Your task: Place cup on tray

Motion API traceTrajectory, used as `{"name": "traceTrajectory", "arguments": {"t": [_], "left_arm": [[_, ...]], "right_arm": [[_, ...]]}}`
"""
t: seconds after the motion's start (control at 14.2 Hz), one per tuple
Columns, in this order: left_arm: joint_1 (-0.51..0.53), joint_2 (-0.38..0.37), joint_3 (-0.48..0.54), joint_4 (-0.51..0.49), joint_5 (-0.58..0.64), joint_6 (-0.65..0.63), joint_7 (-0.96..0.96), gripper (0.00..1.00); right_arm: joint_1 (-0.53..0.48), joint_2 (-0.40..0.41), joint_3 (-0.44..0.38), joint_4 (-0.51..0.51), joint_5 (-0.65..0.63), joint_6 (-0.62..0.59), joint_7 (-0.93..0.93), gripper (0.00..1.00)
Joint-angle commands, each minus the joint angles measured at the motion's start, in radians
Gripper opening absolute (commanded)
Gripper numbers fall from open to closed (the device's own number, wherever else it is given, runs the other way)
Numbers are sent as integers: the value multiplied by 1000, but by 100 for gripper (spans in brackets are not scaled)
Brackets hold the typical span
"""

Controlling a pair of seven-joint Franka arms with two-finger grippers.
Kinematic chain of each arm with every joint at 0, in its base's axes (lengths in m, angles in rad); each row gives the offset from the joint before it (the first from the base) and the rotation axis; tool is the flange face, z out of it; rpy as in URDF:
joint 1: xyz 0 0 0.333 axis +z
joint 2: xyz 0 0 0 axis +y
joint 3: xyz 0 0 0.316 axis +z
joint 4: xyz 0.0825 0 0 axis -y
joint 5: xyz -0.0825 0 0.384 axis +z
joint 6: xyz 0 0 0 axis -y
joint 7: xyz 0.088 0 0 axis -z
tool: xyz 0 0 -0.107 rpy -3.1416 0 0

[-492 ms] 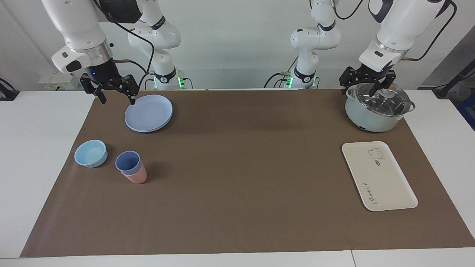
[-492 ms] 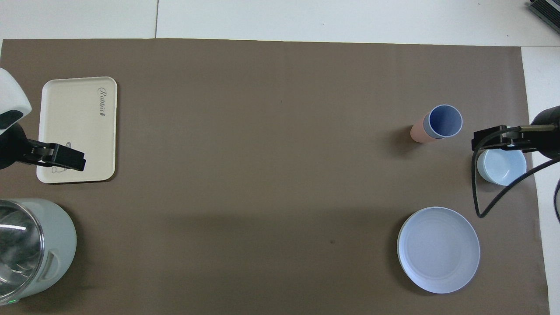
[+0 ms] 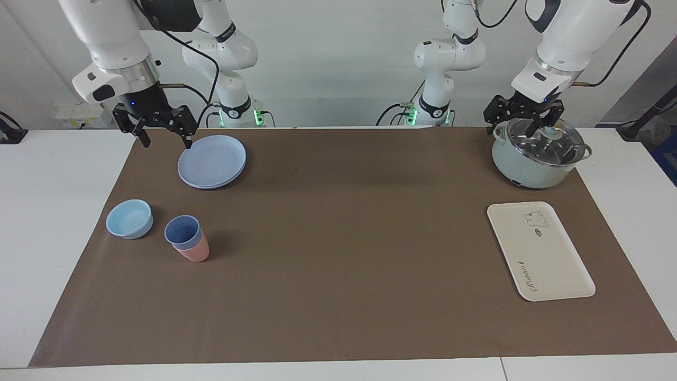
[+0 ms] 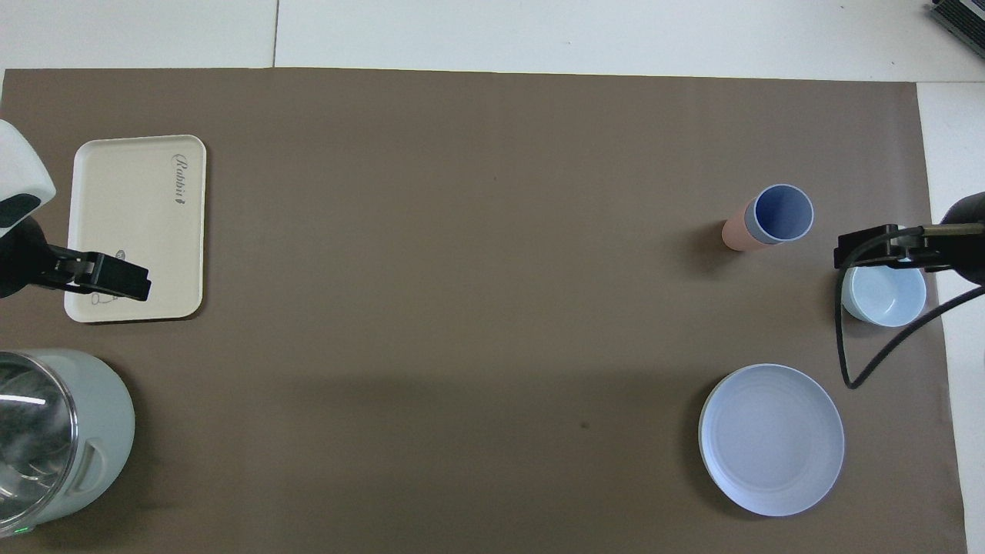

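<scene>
We see the right claw [image 3: 164,136], fingers apart, over the bowl; the left claw [image 3: 530,125], spread, and the cup [image 3: 182,232] are unchanged.

The cup [image 3: 182,232] sits nested in a pink tumbler [image 3: 193,253], so only its rim and upper wall show. In the overhead view the pot [image 4: 54,438] is cut off at the 9 o'clock edge, and the left pincer [image 4: 108,277] covers the animal print on the tray [image 4: 138,231]. The right pincer [image 4: 885,248] is cut off at 3 o'clock and overlaps the bowl [image 4: 885,300].
</scene>
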Motion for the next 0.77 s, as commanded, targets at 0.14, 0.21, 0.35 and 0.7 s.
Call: {"name": "traceTrajectory", "arguments": {"t": [0.14, 0.21, 0.35, 0.7], "left_arm": [[11, -14, -7, -12, 19, -11, 8, 100], [11, -14, -7, -12, 19, -11, 8, 100], [11, -14, -7, -12, 19, -11, 8, 100], [11, -14, -7, -12, 19, -11, 8, 100]], "right_arm": [[-17, -14, 0, -22, 3, 50, 3, 96], [-27, 12, -1, -13, 7, 67, 49, 95], [-47, 95, -1, 51, 13, 107, 158, 94], [-194, 408, -1, 315, 96, 124, 237, 92]]}}
